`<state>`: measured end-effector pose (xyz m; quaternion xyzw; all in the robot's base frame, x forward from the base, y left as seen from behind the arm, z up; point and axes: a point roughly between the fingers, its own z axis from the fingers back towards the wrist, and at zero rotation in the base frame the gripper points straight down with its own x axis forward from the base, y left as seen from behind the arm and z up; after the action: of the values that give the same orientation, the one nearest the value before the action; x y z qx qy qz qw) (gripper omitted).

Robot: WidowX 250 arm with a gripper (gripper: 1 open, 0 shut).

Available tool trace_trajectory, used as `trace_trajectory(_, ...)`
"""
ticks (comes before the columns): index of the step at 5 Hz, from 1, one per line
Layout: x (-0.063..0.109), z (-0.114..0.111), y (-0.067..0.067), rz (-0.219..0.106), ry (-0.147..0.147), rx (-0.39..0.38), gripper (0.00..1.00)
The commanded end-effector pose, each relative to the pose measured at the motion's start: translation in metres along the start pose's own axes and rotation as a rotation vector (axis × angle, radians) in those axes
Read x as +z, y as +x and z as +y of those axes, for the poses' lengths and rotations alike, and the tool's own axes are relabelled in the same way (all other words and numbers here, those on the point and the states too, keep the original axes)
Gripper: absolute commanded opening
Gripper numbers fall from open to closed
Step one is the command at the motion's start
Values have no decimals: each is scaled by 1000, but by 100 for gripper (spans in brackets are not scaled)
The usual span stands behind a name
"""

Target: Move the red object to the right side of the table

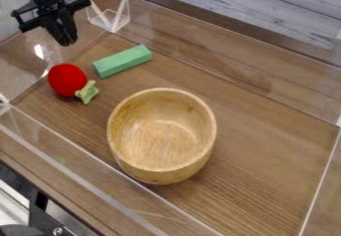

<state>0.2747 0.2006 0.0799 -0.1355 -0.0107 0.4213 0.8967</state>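
Note:
The red object (67,78), a small red ball with a light-green leafy piece (88,93), lies on the left part of the wood-grain table (253,91). My black gripper (60,39) hangs above and behind it at the top left, pointing steeply down, with nothing in it. A gap of bare table separates its tips from the ball. The fingers (54,31) form one dark mass, so I cannot make out how far apart they stand.
A flat green block (122,61) lies just right of the ball. A large wooden bowl (163,133) stands in the middle foreground. Low clear acrylic walls (111,16) border the table. Bare wood stretches to the right of the bowl.

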Motion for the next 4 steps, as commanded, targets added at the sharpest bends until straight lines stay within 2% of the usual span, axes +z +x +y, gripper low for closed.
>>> trace_trajectory(1, 8, 6, 10, -69, 3, 74, 100)
trace_trajectory(3, -22, 19, 1, -105, 21, 177, 100)
trace_trajectory(4, -34, 26, 2, -99, 36, 128, 100)
